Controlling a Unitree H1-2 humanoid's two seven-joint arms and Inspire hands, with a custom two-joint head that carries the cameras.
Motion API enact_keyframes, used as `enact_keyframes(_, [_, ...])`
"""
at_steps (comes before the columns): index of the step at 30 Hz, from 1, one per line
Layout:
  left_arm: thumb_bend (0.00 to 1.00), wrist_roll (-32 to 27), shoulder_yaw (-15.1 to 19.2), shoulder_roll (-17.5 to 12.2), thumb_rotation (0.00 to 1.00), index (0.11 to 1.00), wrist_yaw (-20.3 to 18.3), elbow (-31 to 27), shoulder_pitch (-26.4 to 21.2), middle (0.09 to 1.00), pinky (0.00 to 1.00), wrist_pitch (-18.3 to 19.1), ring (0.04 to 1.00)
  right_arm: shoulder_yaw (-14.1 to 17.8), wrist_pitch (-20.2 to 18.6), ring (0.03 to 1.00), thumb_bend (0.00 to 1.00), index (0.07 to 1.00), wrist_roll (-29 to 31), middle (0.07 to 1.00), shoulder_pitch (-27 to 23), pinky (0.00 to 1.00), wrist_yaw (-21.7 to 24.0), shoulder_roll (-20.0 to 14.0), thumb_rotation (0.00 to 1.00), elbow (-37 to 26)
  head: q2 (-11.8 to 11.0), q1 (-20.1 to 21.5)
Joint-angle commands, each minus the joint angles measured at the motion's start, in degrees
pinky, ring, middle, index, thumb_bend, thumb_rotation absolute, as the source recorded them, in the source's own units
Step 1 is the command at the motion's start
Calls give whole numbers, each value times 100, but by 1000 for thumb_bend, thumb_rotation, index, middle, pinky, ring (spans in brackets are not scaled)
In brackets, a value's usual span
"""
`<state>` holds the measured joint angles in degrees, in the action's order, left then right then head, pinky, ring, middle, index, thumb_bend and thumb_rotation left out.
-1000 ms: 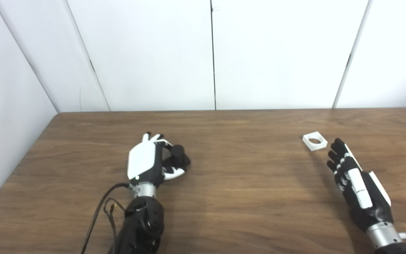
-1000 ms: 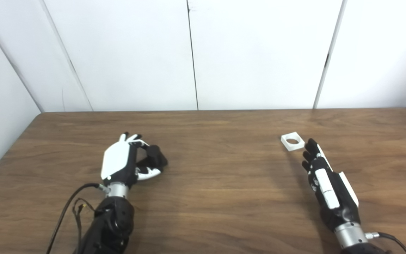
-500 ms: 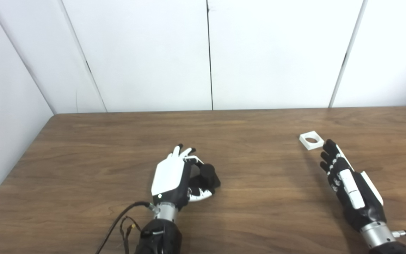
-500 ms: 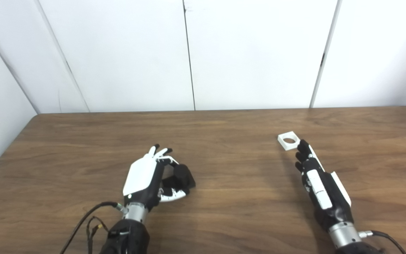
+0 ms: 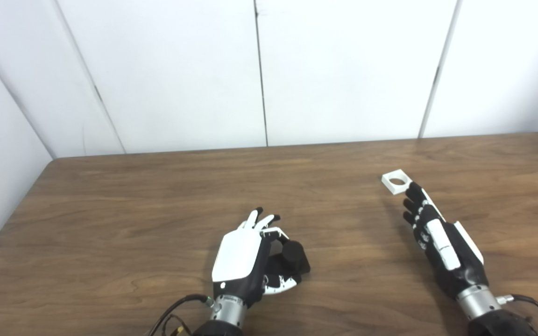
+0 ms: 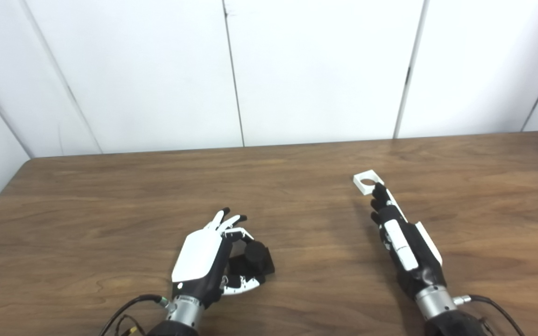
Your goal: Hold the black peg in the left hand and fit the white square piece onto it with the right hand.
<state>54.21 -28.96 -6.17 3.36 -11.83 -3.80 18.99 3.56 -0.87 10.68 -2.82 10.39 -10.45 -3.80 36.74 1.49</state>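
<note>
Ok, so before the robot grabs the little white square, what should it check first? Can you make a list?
1. Black peg held in the left hand: ok, the fingers are wrapped around it.
2. White square piece easy to get at: ok, it lies flat on the table with its hole facing up and nothing on it.
3. Right hand ready to grab: ok, it is open and holds nothing.
4. Right hand close enough: not yet, its fingertips are still well above the table and short of the square.
5. Fingertips already touching the square: no.
6. Peg's end pointing free for the square: cannot tell, the hand hides much of it.
</note>
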Motion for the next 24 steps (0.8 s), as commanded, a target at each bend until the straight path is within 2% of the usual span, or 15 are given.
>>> enact_keyframes(1, [516, 78, -113, 1, 72, 487, -190, -59, 73, 894, 929, -153, 992, 11, 77, 1000, 658, 1000, 2, 1000, -118, 1000, -33, 26, 877, -263, 0, 18])
enact_keyframes(6, [514, 285, -193, 5, 75, 489, -261, -77, 87, 887, 899, -153, 977, -20, -63, 1000, 672, 1000, -80, 1000, -79, 1000, -104, 60, 885, -375, 15, 54])
enact_keyframes(12, [513, 131, -117, 58, 73, 489, -217, 14, 94, 884, 926, -317, 985, -7, -86, 1000, 671, 1000, -62, 1000, -75, 1000, -91, 30, 877, -385, 25, 59])
enact_keyframes(15, [513, 76, -74, 77, 72, 488, -190, 78, 99, 881, 930, -407, 985, -47, -69, 1000, 625, 1000, -481, 1000, -112, 1000, -232, -59, 861, -463, 36, 47])
enact_keyframes(17, [513, 84, -58, 71, 73, 488, -222, 93, 91, 882, 931, -412, 985, -109, -14, 984, 615, 983, -1304, 983, -193, 970, -515, -177, 793, -566, 36, 45])
enact_keyframes(20, [513, 121, -44, 75, 73, 488, -199, 132, 88, 884, 929, -451, 982, -65, 165, 925, 619, 887, -1922, 930, -432, 875, -800, -257, 533, -539, 36, 40])
enact_keyframes(21, [513, 131, -41, 81, 73, 488, -180, 156, 88, 880, 922, -469, 977, -54, 165, 885, 672, 828, -2105, 904, -567, 811, -896, -307, 414, -486, 35, 36])
enact_keyframes(24, [513, 95, -25, 109, 72, 488, -143, 213, 100, 879, 926, -542, 979, -136, 101, 880, 752, 782, -2754, 898, -979, 808, -1061, -533, 366, -276, 34, 43])
